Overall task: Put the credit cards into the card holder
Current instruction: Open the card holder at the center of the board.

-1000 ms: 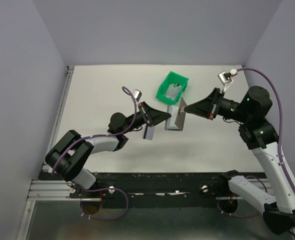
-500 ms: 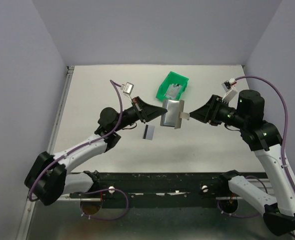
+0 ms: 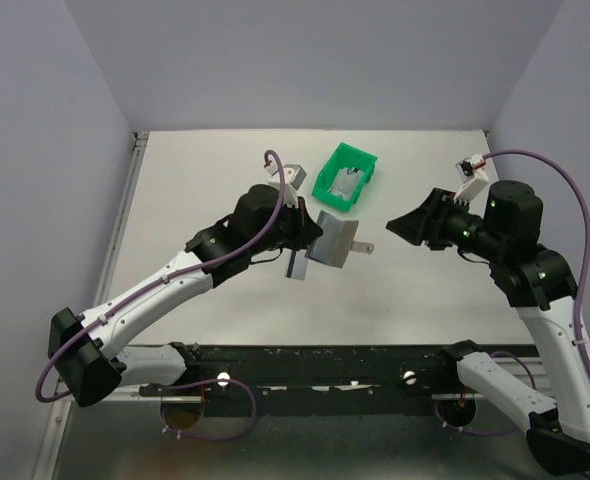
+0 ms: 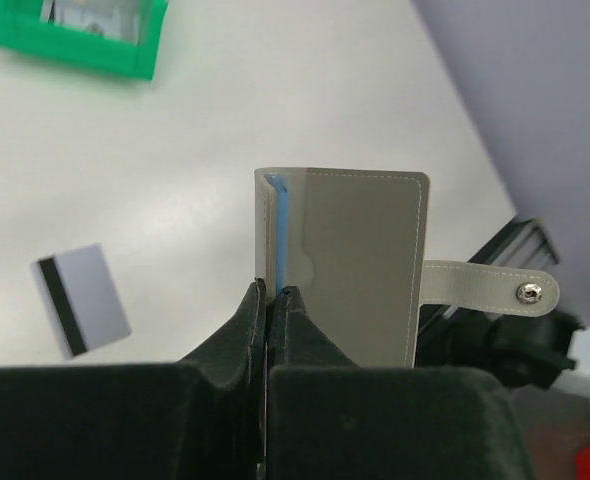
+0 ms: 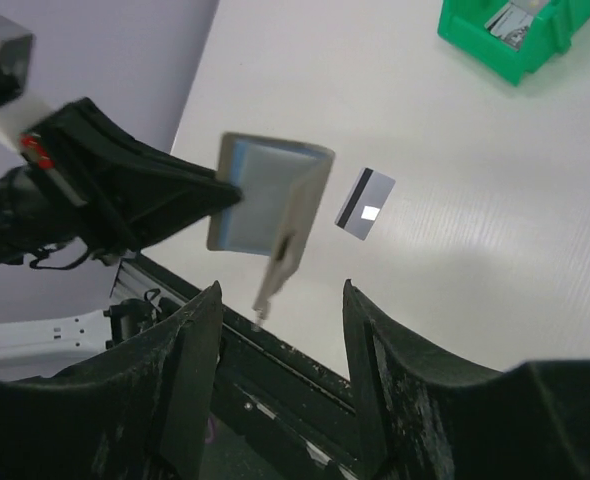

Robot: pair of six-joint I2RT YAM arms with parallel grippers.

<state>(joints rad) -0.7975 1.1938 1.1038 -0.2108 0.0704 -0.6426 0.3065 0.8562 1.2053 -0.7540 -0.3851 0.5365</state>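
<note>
The card holder [image 3: 335, 240] [image 4: 363, 270], a grey-brown wallet with a snap tab [image 4: 487, 291], hangs in the air above the table's middle. My left gripper [image 3: 313, 244] [image 4: 273, 292] is shut on its left edge, beside the light blue inside. One credit card [image 4: 81, 300] [image 5: 365, 203] with a dark stripe lies flat on the table below; in the top view the card [image 3: 295, 266] is partly hidden by the left arm. More silver cards [image 3: 347, 185] lie in the green bin. My right gripper [image 3: 399, 226] [image 5: 280, 290] stands open to the right of the wallet [image 5: 265, 195], apart from it and holding nothing.
The green plastic bin [image 3: 327, 185] [image 5: 495, 52] stands on the table behind the wallet. The table's front edge with its black rail [image 3: 325, 355] runs well in front of the hanging snap tab. Grey walls close in the left, right and back sides.
The right gripper opened, let go of the wallet and drew back to the right. The left gripper left the card on the table, shut on the wallet's left edge, and now holds it alone.
</note>
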